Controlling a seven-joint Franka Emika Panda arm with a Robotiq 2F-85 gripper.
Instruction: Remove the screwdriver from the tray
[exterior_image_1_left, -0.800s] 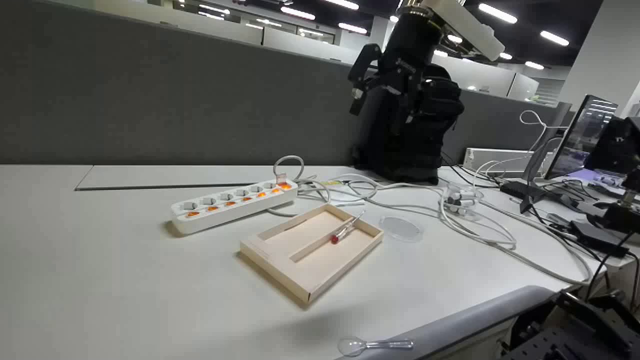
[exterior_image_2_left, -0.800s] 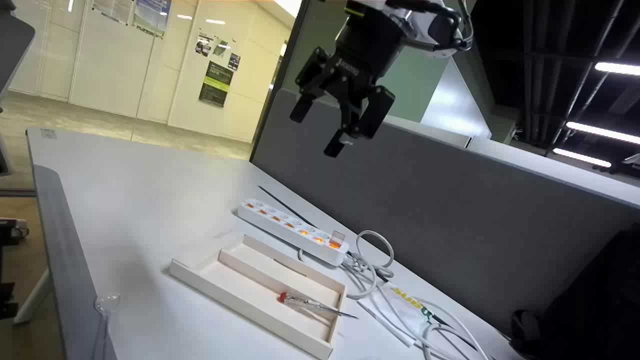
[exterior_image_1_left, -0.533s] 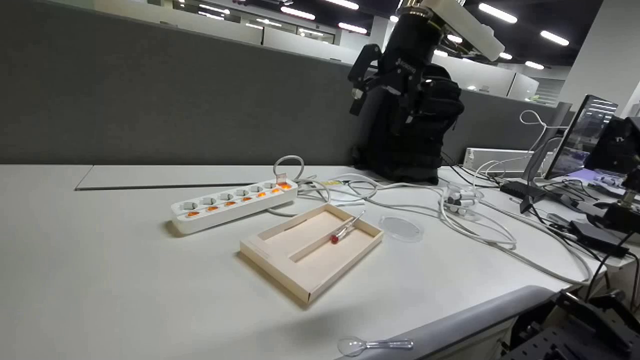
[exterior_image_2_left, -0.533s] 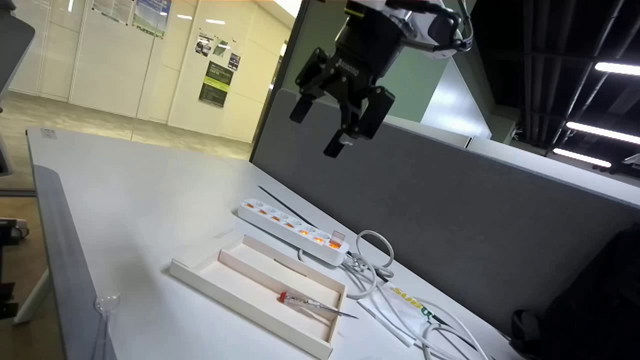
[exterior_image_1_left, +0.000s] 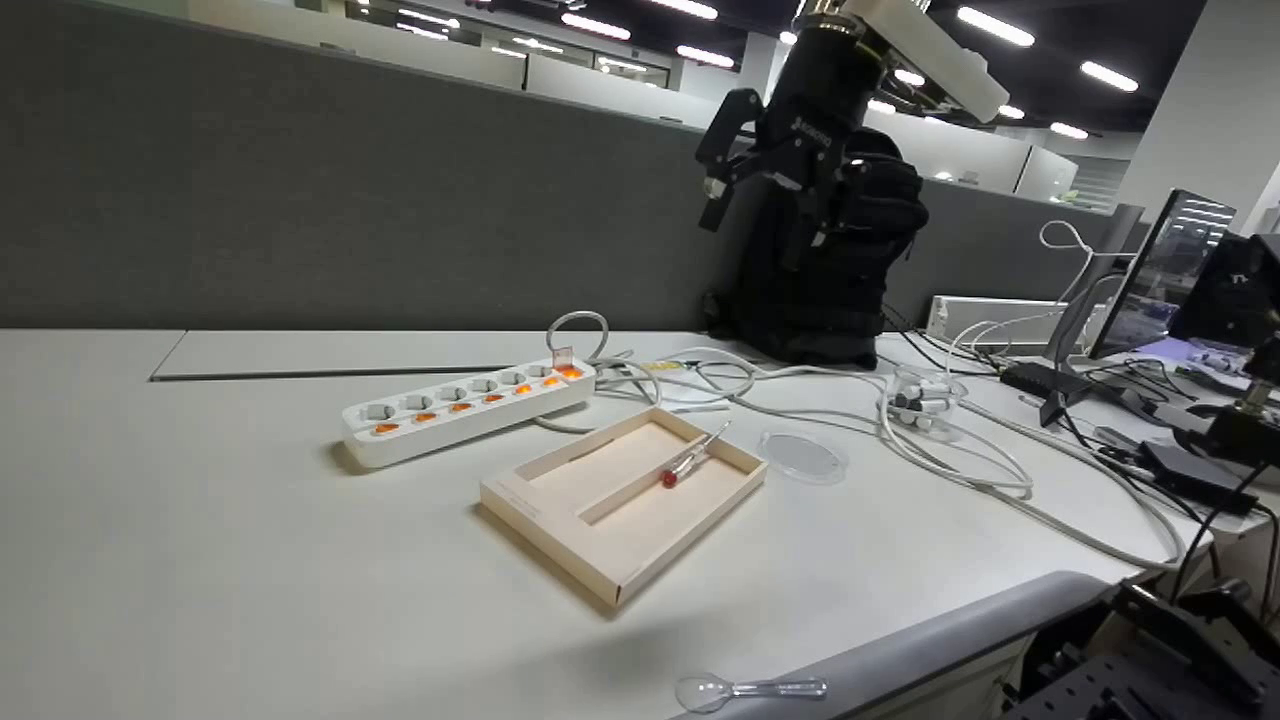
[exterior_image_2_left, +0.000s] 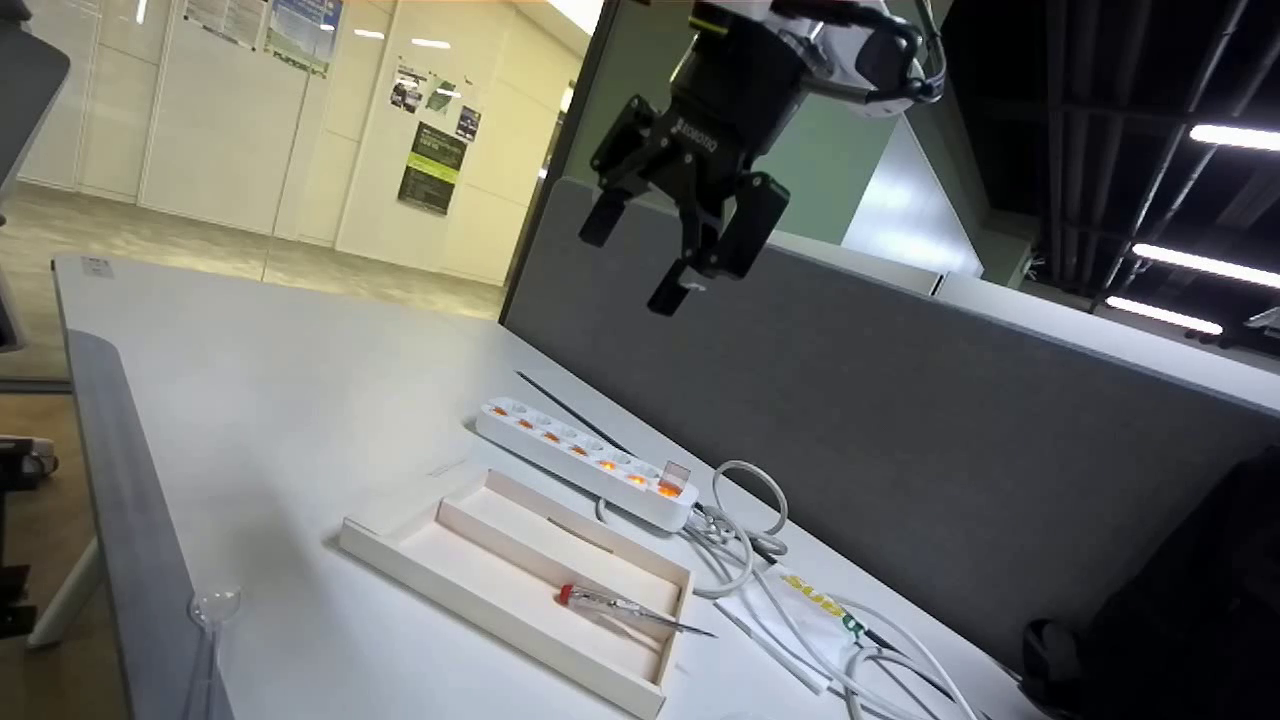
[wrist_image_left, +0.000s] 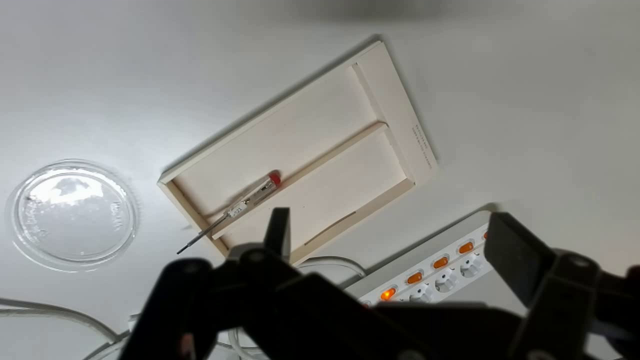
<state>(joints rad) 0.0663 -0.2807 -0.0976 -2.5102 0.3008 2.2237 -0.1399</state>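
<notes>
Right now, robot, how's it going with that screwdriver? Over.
Gripper open, up high, holding nothing. Screwdriver in tray, sticking out past one edge. Nothing visible lying on top.

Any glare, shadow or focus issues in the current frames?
Wrist view: bright glare on the clear round plastic-looking dish; black gripper fingers look out of focus; thin shadow beside the slim screwdriver with a red-ended clear handle. Both exterior views: white ceiling tube lights burn out to pure white; soft, diffuse shadow on the smooth white desk.

Both exterior views: no visible change since earlier.
</notes>
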